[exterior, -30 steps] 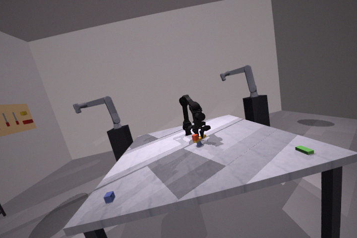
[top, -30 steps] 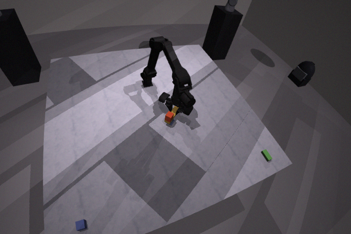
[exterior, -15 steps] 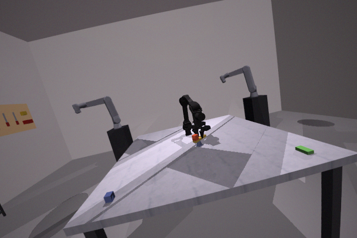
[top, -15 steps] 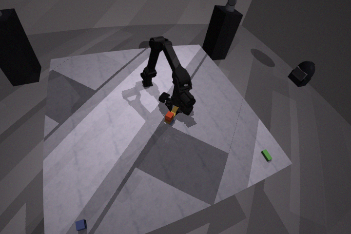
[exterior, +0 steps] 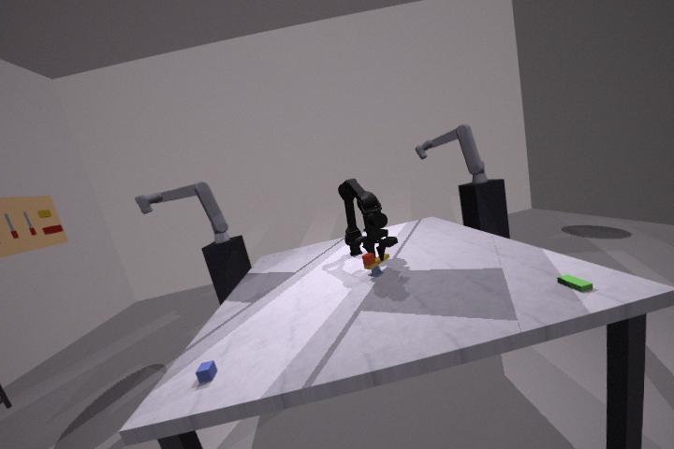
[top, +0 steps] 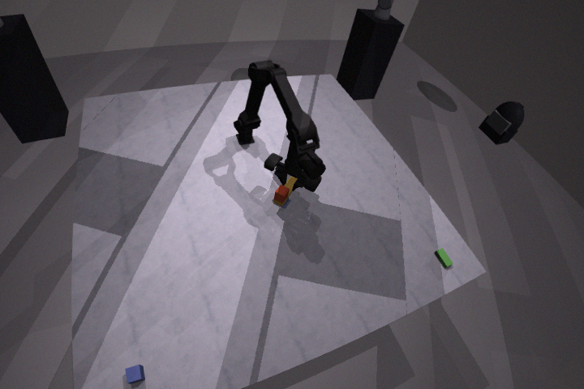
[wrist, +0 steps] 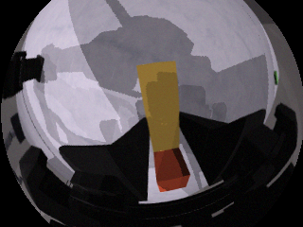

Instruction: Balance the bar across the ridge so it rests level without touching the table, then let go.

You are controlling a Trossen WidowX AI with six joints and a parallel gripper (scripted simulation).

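Note:
The yellow bar carries a red-orange block at one end. My gripper is shut on the bar, with a black finger on each side of it. The small blue-grey ridge stands on the table directly below the bar. In the top view most of the ridge is hidden under the bar and block, and the wrist view does not show it. Whether the bar touches the ridge and is exactly level cannot be told.
A blue cube lies near the table's front left corner. A green block lies near the right corner. Two grey arms on black pedestals stand beyond the table.

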